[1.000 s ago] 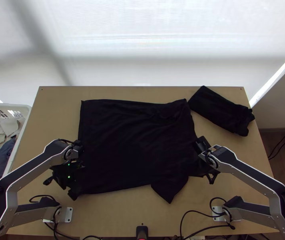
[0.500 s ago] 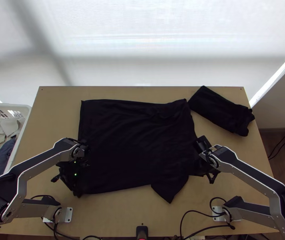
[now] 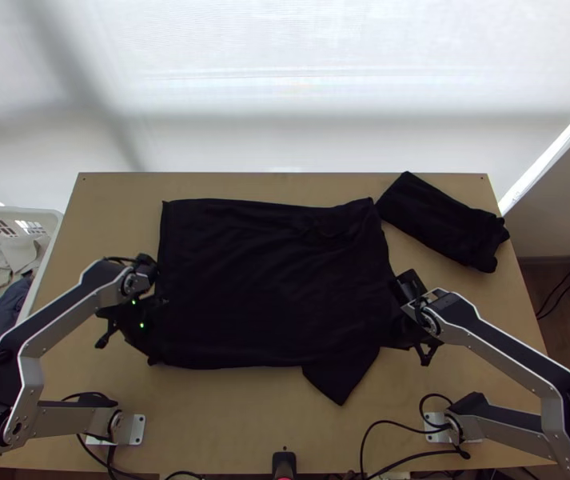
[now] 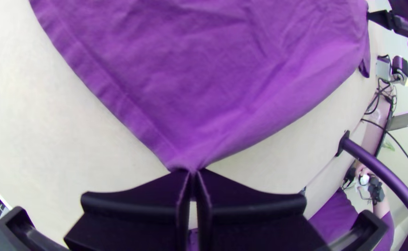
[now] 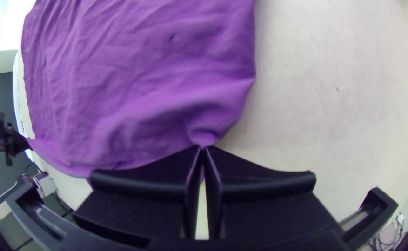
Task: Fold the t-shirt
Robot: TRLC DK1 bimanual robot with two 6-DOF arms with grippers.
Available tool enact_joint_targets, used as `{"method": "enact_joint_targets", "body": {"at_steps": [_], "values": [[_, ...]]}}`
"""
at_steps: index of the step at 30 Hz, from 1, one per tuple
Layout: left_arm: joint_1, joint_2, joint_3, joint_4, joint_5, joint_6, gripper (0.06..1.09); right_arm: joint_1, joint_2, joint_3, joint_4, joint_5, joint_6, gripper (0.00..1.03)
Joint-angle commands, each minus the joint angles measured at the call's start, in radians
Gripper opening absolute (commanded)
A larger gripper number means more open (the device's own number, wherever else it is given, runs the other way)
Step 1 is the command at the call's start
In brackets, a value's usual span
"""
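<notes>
Clamped down to the cloth's thickness, the left gripper (image 3: 153, 352) holds a T-shirt (image 3: 269, 280) corner and the right gripper (image 3: 400, 330) pinches its opposite side, where wrist views reveal stitched hem and puckers. From above, the shirt lies spread mid-table, one flap (image 3: 339, 382) toward the near edge, a folded garment (image 3: 440, 220) and a laundry basket (image 3: 45, 214) at either side

The t-shirt (image 3: 269, 280) is showing matt, softly creased cloth, and the dark bundle (image 3: 440, 220) is looking like dull cloth too. The table (image 3: 229, 420) is presenting smooth, matt wood. The arms' silver-grey links (image 3: 65, 424) are looking like smooth metal, the black fingers (image 4: 255, 204) are resembling matt plastic, and the white basket (image 3: 51, 218) is appearing as smooth plastic.
</notes>
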Motion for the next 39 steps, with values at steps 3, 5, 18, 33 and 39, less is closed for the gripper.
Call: {"method": "enact_joint_targets", "body": {"at_steps": [3, 5, 18, 33, 39], "values": [[0.045, -0.039, 0.074, -0.001, 0.046, 0.011, 0.1, -0.023, -0.056, 0.05, 0.009, 0.023, -0.057, 0.03], [0.054, -0.042, 0.09, 0.005, 0.061, -0.012, 0.1, -0.037, -0.074, 0.066, 0.022, 0.023, -0.064, 0.03], [0.074, 0.034, 0.034, 0.292, 0.032, -0.127, 0.1, -0.065, -0.098, 0.097, 0.051, 0.026, -0.056, 0.03], [0.138, -0.052, 0.114, 0.202, 0.127, -0.098, 0.96, -0.049, -0.109, 0.081, 0.052, 0.028, -0.053, 0.03], [0.191, -0.105, 0.14, 0.156, 0.147, -0.092, 0.96, -0.023, -0.106, 0.075, 0.071, 0.032, -0.041, 0.03]]}}
